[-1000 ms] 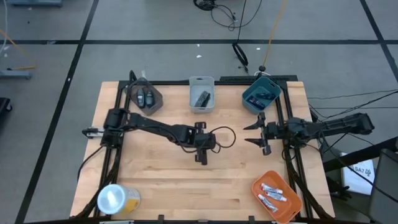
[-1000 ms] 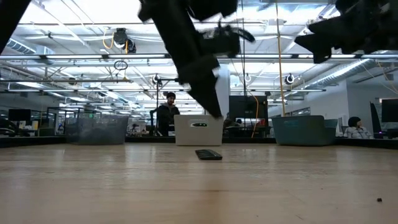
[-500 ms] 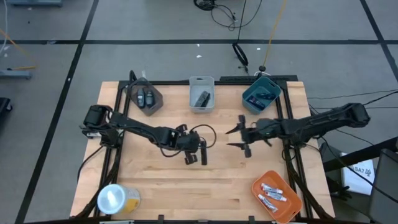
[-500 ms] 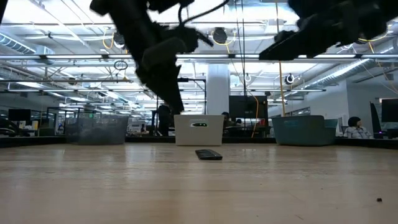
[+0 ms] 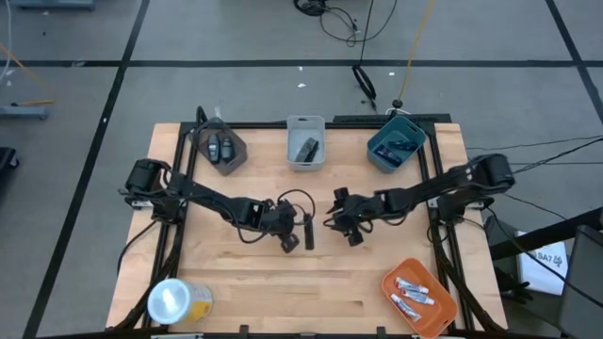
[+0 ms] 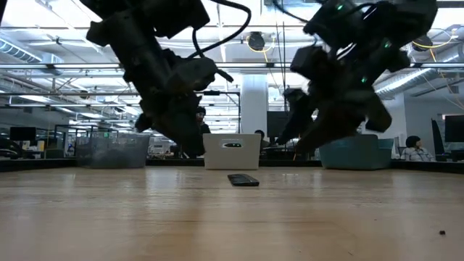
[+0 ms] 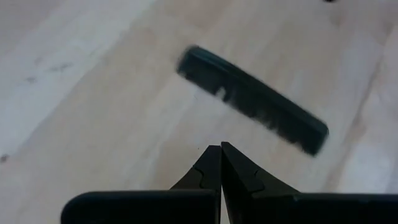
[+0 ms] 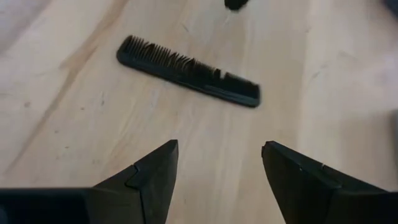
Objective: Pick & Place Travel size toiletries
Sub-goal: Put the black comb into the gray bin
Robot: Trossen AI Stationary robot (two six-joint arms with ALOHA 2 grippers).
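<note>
Target is the flat black plastic comb (image 5: 308, 231), lying loose on the bare wooden table (image 5: 245, 273) near mid-table, between the 2 grippers and touching neither. It sits low and thin on the wood, teeth along 1 long edge.

Risks, as I judge them:
- Both arms converge on the same comb. The left gripper (image 5: 286, 239) is just beside it on 1 side and the right gripper (image 5: 347, 226) near it on the other. If both commit, a finger clash over the comb is likely.
- The comb is very flat. A pinch that comes down off its long edges would probably skid it across the wood instead of lifting it.
- The left arm's cable loops close to the comb and could drag it.

Pincers:
- Left: fingers (image 7: 219, 171) pressed together tip to tip, holding nothing, hovering just short of the comb (image 7: 252, 98).
- Right: fingers (image 8: 152, 171) spread wide, empty, with the comb (image 8: 188, 70) ahead of the gap and not yet between them. This one looks set up for the pick.

Outward: the small white plastic bin (image 5: 305, 141) at the back already holds a dark stick-like item. The rectangular orange tray (image 5: 435, 314) at the front right carries silvery tubes.
</note>
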